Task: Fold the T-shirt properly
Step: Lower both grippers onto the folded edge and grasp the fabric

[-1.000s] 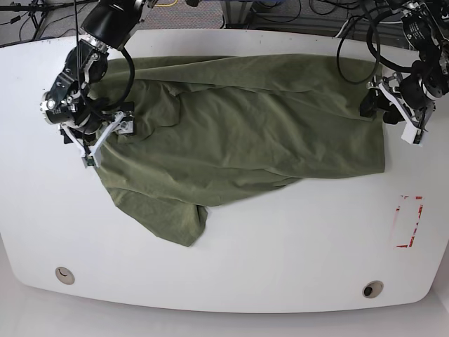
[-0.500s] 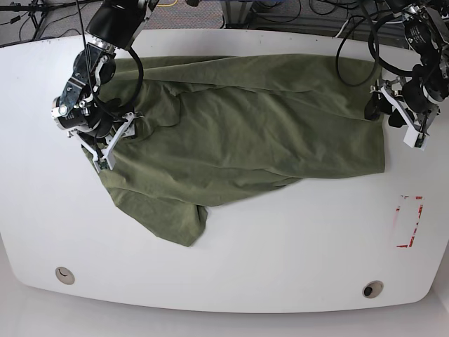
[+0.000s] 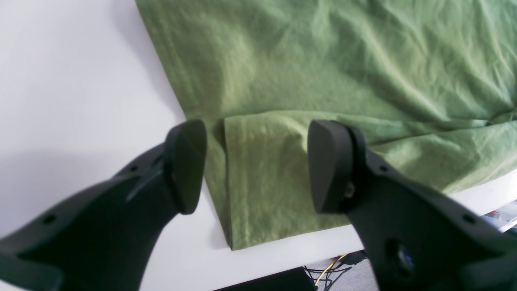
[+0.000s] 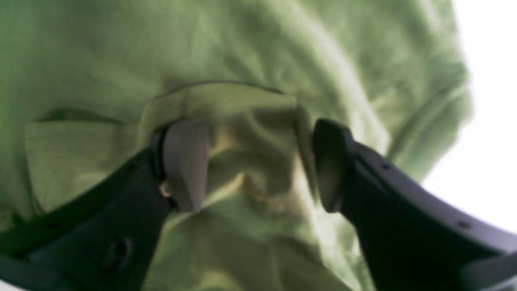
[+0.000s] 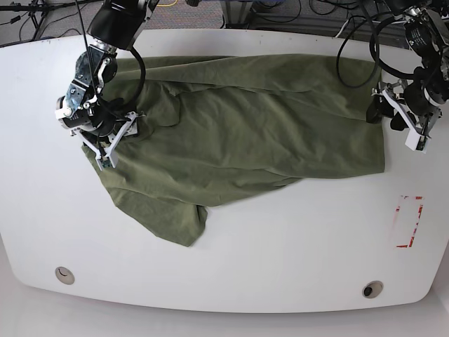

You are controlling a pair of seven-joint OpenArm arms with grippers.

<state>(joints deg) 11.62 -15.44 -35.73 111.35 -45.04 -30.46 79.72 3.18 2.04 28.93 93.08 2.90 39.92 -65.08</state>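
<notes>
White tabletop (image 5: 280, 246) with rounded corners fills the base view, cables trailing on the floor beyond its far edge, and the large plain olive-green short-sleeved cotton T-shirt (image 5: 245, 133) lies spread and wrinkled across its upper half, one sleeve hanging down toward the near left. A small red-outlined rectangle mark (image 5: 407, 221) sits on the table near the right edge, and two round metal grommets (image 5: 64, 274) are set near the front edge. On that view's left, the right gripper (image 5: 105, 137) is down on the cloth at the shirt's left end; on the right, the left gripper (image 5: 393, 116) hangs just off the shirt's right edge. From the left wrist camera, the black fingers (image 3: 183, 165) stand wide apart with nothing between them but air, poised above a folded-over hem corner of the T-shirt (image 3: 323, 64), which lies flat near the table's edge; the left gripper (image 3: 254, 165) is released and not touching the fabric as far as I can see. From the right wrist camera, blurred and very close, the right gripper (image 4: 258, 163) has its two pads (image 4: 185, 161) parted with a bunched ridge of the T-shirt (image 4: 250, 60) rising between them; whether the pads actually pinch that ridge I cannot tell.
</notes>
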